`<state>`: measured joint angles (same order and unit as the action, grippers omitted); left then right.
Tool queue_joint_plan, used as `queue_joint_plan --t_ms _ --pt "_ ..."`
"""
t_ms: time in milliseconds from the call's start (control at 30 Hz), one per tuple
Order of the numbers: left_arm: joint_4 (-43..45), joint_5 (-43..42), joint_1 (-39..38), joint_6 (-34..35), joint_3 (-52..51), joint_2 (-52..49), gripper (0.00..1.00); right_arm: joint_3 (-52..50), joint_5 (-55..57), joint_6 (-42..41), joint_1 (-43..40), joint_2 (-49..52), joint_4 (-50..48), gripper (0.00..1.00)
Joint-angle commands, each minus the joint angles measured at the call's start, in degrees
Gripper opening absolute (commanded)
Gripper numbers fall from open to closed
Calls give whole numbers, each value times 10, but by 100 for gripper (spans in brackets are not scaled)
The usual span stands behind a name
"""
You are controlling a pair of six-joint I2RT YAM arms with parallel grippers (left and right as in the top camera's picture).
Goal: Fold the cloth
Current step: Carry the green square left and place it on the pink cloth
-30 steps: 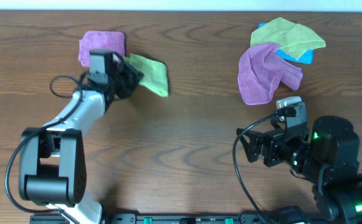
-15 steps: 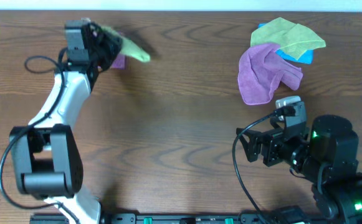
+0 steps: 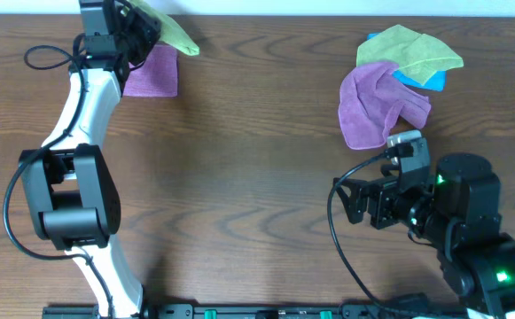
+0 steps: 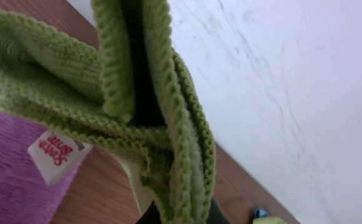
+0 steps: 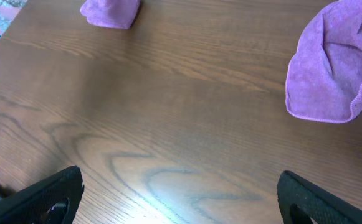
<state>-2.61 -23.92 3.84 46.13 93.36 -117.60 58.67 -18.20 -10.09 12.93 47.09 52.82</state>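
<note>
Over the bench [image 3: 239,168], at its far left corner, the cloth [image 3: 173,34] hangs bunched off the surface, trailing rightward from my left claw [image 3: 140,27], which is clamped on it; my right claw [image 3: 353,206] rests well apart, jaws spread, so the left is nearer

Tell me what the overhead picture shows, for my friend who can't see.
The left end effector holds the lime-green cloth at the far edge of the table, by a flat purple cloth. The open right end effector sits empty near a pile of cloths.
</note>
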Motion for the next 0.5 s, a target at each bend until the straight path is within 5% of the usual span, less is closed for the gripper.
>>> queue_joint_plan --t_ms 0,467 --pt "-1 1 6 -21 14 -17 6 -3 2 -2 -6 9 -5 99" --pt "5 19 8 -45 14 -42 6 -3 2 -6 -6 29 -16 99"
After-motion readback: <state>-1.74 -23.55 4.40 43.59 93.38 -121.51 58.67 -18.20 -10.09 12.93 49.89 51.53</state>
